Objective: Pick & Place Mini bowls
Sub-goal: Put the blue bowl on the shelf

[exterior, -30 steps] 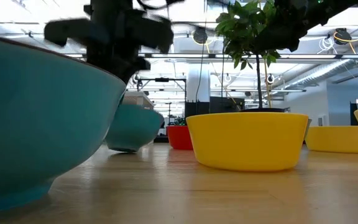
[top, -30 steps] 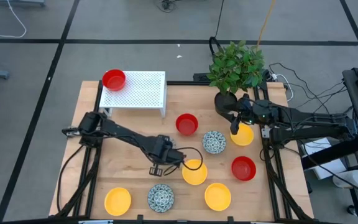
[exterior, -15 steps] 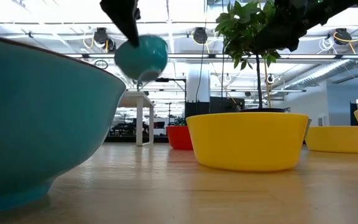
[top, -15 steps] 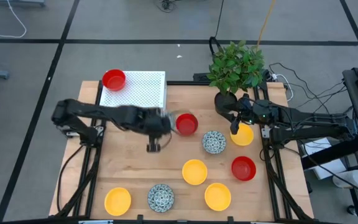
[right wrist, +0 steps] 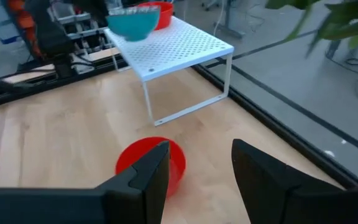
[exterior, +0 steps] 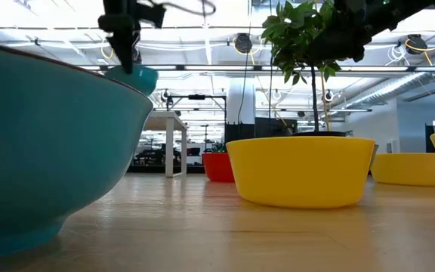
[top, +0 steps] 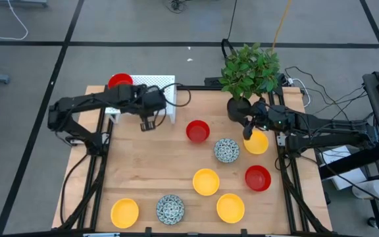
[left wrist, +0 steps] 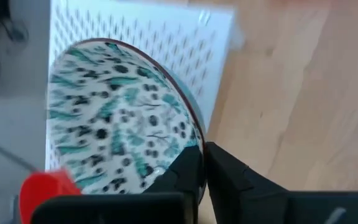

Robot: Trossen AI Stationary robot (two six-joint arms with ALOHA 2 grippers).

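Note:
My left gripper [top: 147,113] is shut on a mini bowl [left wrist: 117,118], white inside with blue-green speckles and teal outside. It hangs over the white perforated rack [top: 160,89], next to a red bowl [top: 119,81] resting on the rack top. In the high view my arm hides the held bowl; the right wrist view shows this bowl [right wrist: 132,22] above the rack. My right gripper [top: 247,137] stands open over a yellow bowl [top: 258,143] at the right. Several more red, yellow and speckled bowls sit on the table. My left gripper pinches the speckled bowl's rim [left wrist: 194,146], one finger [left wrist: 179,177] inside the bowl and one [left wrist: 232,177] outside. The fingers come from above, slanting down. The bowl [exterior: 140,78] hangs below them, clear of the rack and the table.
A black plant pot [top: 239,108] with a leafy plant stands at the far right. A red bowl [top: 197,131] and a speckled one [top: 226,150] sit mid-table; yellow [top: 206,182], red [top: 257,178], yellow [top: 230,207], speckled [top: 170,209] and yellow [top: 124,212] bowls fill the near half.
My left gripper has risen from the middle of the table and swung toward the far left, carrying the speckled bowl. The bowl has been lifted clear of the table and now hangs over the rack. The wrist has rolled on the way.

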